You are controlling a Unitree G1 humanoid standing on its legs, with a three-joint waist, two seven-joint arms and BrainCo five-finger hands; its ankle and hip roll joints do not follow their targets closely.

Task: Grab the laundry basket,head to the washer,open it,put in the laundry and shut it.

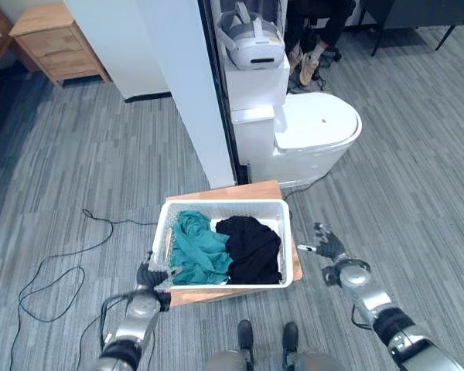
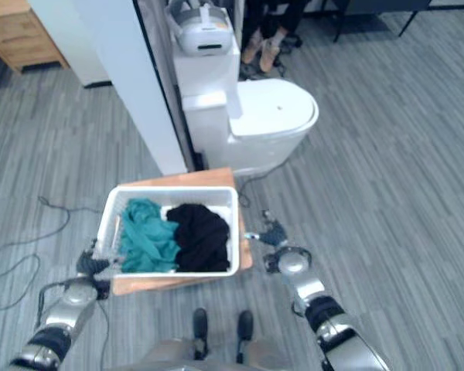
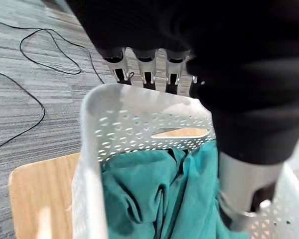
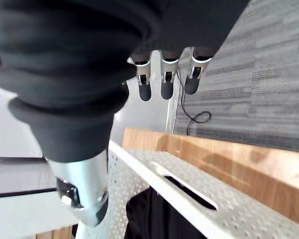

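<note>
A white perforated laundry basket (image 1: 224, 204) stands on a low wooden board (image 1: 240, 190) in front of me. Inside lie a teal garment (image 1: 197, 249) on the left and a black garment (image 1: 253, 249) on the right. My left hand (image 1: 150, 277) is at the basket's near left corner. In the left wrist view its fingers (image 3: 145, 69) reach straight down outside the rim (image 3: 139, 99) and its thumb (image 3: 244, 194) hangs inside over the teal garment (image 3: 154, 189). My right hand (image 1: 329, 248) is open, a little to the right of the basket, above its slotted handle rim (image 4: 189, 185) without touching it.
A white toilet-shaped fixture (image 1: 313, 131) stands just beyond the board, with a white headset (image 1: 251, 40) on top. A white pillar (image 1: 182, 85) rises to its left. A wooden cabinet (image 1: 54, 39) is far left. A seated person's legs (image 1: 313, 46) show at the back.
</note>
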